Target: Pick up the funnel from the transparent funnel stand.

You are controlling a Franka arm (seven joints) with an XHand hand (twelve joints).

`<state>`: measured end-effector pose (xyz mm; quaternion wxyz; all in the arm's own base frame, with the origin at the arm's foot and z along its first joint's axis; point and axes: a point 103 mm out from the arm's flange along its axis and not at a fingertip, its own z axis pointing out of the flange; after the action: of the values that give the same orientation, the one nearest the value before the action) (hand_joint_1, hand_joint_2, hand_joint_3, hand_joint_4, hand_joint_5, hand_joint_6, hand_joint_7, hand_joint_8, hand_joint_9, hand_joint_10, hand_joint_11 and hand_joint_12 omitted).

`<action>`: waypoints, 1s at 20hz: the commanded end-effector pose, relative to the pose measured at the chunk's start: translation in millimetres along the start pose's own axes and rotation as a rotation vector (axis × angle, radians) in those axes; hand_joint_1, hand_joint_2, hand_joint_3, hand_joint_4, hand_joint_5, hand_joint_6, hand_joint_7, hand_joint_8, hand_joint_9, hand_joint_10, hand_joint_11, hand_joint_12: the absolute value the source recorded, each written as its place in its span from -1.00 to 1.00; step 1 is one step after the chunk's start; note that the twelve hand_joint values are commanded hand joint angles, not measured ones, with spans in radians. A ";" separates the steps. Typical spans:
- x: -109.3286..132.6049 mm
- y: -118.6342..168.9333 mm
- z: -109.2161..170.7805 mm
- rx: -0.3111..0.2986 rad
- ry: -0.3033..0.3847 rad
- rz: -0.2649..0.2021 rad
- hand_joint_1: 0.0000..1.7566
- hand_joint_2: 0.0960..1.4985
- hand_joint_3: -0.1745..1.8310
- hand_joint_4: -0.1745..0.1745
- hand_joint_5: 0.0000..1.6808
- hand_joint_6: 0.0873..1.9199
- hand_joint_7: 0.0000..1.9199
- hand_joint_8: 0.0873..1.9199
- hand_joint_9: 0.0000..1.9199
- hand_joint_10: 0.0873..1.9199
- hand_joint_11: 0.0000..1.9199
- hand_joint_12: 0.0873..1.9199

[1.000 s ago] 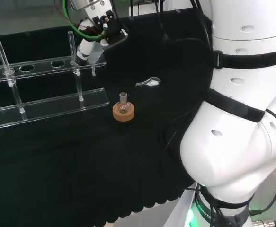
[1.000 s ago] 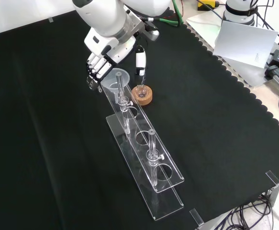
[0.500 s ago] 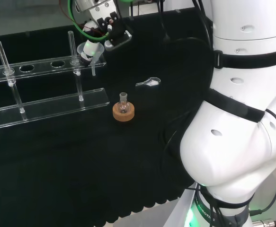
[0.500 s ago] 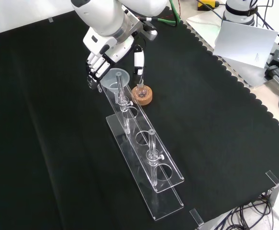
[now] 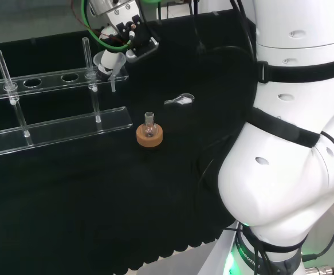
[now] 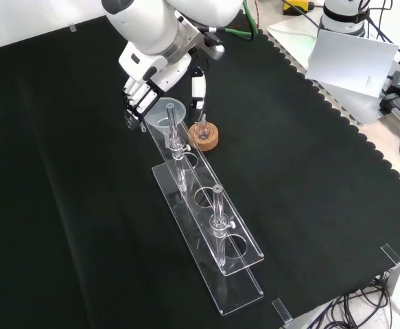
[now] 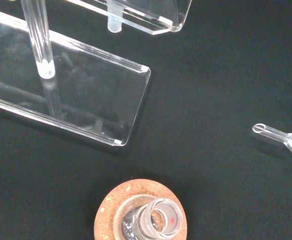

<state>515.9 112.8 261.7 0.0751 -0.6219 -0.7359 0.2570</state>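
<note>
Funnel stand [image 6: 206, 226] runs from lower right up to the funnel [image 6: 167, 112], seated in its end hole in the front view. Hand [image 6: 139, 92] brackets the funnel's cone, fingers on its left, thumb [image 6: 198, 88] right; closure on it cannot be confirmed. Lift straight upward so the stem clears the hole, avoiding the small flask on its cork ring [image 6: 204, 136].

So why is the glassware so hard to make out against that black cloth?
Head view: the clear funnel stand shows mainly by bright edge highlights. Front view: the funnel is a faint pale ring. Wrist view: light glints along the stand's edges; the cork ring stands out clearly.
</note>
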 end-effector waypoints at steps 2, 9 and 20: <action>-0.9 0.8 1.5 0.008 -0.014 0.012 -0.36 -0.02 -0.60 -0.07 -0.82 -1.00 -0.99 -0.34 -0.73 -0.25 -0.72 0.52; 0.9 1.9 0.3 0.008 -0.023 0.026 -0.37 -0.01 -0.58 -0.05 -0.81 -1.00 -0.98 -0.34 -0.73 -0.25 -0.72 0.52; 0.7 3.4 2.4 -0.001 -0.063 0.056 -0.37 -0.02 -0.50 -0.09 -0.71 -1.00 -0.84 -0.34 -0.53 -0.34 -0.69 0.49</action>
<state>517.6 112.8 258.1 0.0516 -0.6318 -0.7236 0.2733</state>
